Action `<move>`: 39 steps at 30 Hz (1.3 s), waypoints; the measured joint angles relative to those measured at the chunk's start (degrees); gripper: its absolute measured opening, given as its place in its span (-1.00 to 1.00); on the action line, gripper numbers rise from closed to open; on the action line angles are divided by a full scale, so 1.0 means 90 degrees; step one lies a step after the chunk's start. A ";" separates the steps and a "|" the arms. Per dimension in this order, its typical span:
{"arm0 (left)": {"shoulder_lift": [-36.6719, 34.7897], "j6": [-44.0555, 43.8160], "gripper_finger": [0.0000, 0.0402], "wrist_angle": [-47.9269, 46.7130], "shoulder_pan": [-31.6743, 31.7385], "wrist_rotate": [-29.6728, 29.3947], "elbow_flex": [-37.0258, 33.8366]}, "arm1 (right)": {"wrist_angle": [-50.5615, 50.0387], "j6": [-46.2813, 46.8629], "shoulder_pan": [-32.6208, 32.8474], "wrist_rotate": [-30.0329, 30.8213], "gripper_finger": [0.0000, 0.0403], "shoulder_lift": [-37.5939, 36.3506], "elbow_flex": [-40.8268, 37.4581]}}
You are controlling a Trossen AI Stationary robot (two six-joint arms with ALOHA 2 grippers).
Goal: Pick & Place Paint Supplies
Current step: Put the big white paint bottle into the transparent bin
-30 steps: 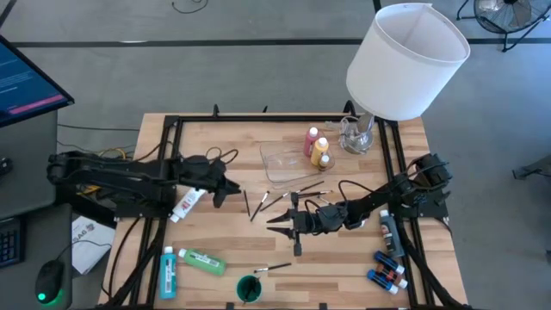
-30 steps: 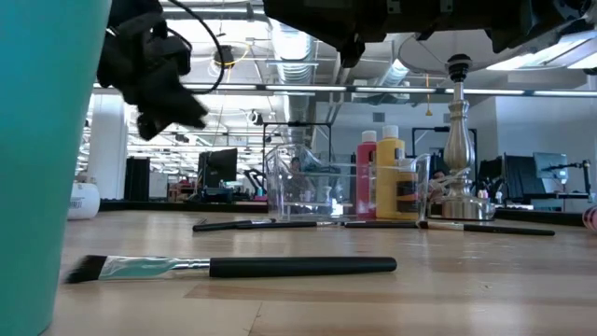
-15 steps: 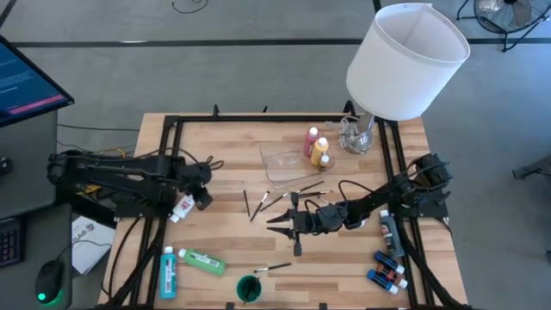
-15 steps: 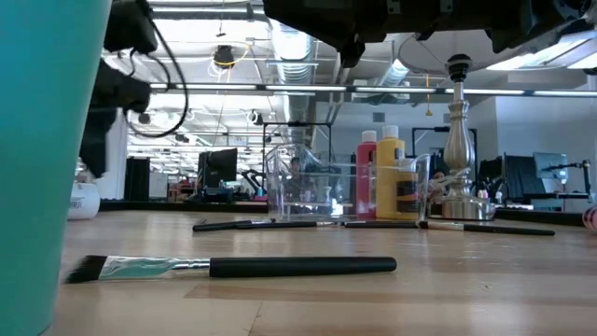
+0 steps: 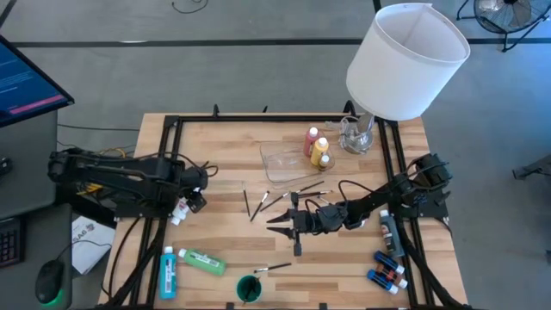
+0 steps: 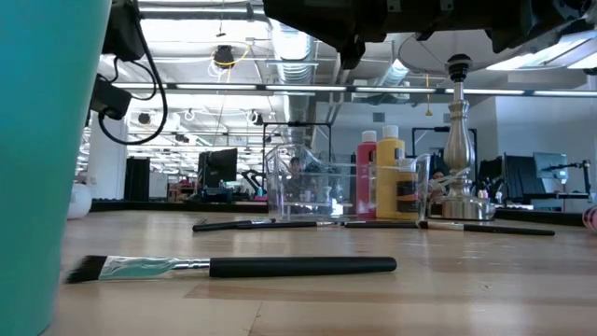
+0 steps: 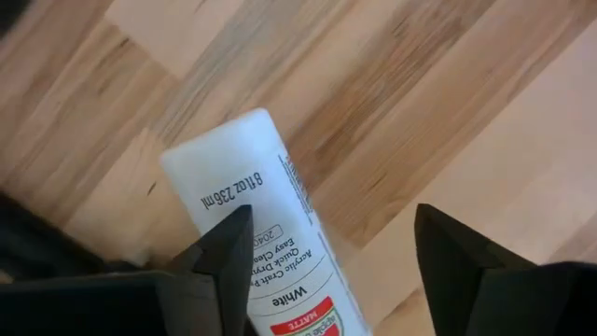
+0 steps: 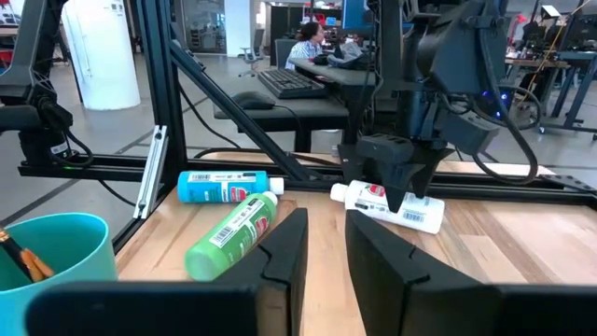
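Left gripper [image 5: 195,196]: over the table's left edge, fingers [image 7: 224,257] spread wide, above the white paint bottle [image 7: 270,252] without clamping it.
White paint bottle: lying flat at the left edge, beneath the left gripper.
Right gripper [image 5: 277,224]: raised over the table's middle, fingers nearly together, nothing between them.
Brushes [image 5: 285,197]: scattered at the centre, just beside the right gripper.
Pink bottle [image 5: 311,140] and yellow bottle [image 5: 320,153]: upright, at the clear tray's [image 5: 280,157] right end, toward the back edge.
Green bottle [image 5: 201,261] and blue bottle [image 5: 167,270]: lying near the front left corner.
Teal cup [image 5: 250,288]: at the front edge.
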 joint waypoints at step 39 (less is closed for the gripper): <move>0.0490 -0.1237 0.13 -0.1042 -0.0433 -0.0155 0.1018 | 0.0024 0.0165 -0.0017 0.0000 -0.66 0.0000 0.0000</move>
